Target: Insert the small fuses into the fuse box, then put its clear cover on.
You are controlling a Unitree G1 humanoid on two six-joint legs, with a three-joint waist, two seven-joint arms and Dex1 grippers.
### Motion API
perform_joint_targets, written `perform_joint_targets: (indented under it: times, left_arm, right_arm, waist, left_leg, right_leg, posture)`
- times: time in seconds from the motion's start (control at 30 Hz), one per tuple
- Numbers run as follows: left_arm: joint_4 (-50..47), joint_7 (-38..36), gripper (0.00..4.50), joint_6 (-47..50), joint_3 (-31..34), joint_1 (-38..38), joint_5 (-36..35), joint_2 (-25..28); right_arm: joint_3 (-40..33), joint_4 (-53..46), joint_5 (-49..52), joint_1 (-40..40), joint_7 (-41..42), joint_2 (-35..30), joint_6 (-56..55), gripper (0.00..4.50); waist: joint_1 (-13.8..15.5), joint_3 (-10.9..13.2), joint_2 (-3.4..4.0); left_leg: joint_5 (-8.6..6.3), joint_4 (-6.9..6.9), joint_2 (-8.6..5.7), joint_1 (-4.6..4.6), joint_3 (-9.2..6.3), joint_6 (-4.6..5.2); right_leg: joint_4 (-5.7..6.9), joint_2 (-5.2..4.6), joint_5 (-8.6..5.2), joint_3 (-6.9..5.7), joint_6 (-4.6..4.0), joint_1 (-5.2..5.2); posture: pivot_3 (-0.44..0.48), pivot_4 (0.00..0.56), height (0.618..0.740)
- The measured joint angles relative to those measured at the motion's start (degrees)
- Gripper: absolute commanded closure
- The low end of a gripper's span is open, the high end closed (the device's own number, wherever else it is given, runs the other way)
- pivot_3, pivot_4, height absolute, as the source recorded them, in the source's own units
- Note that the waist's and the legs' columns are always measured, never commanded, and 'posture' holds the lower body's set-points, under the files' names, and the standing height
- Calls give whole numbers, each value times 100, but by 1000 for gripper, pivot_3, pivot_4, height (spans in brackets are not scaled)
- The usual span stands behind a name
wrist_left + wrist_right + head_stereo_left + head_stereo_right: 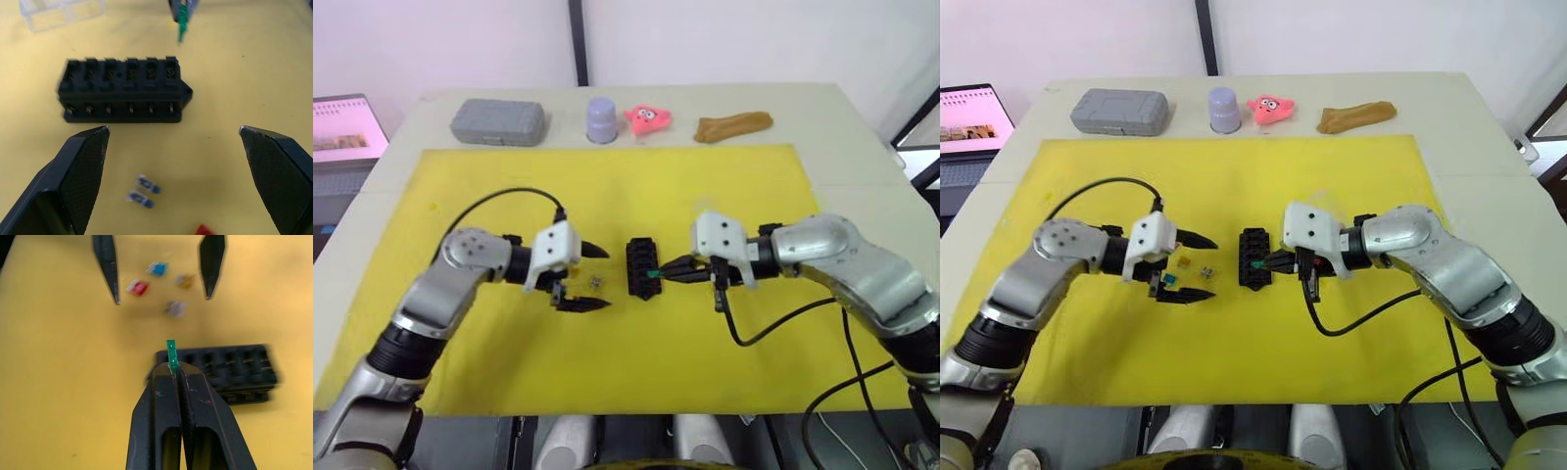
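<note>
The black fuse box [1253, 259] lies near the middle of the yellow mat [1234, 176], between the two grippers. The right gripper [172, 368] has its fingers pressed together on a green fuse [171, 352], held just to the right of the fuse box. The left gripper [1197, 266] hovers just left of the box, jaws spread wide and holding nothing, over loose fuses [159, 284] on the mat. The clear cover [63, 13] lies right of the box.
</note>
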Motion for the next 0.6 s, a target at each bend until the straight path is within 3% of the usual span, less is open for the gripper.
perform_joint_targets:
  times: [0.6]
  left_arm:
    - [387,448,50,-249,-125,-105,558,-376]
  right_arm:
    - [-145,684,-706,-8,417,820,-278,4500]
  waist:
    - [-16,0,0]
  left_leg:
    - [0,-1,0,5,-2,0]
  right_leg:
    - [1,1,0,0,0,0]
  posture:
    - [0,150,740]
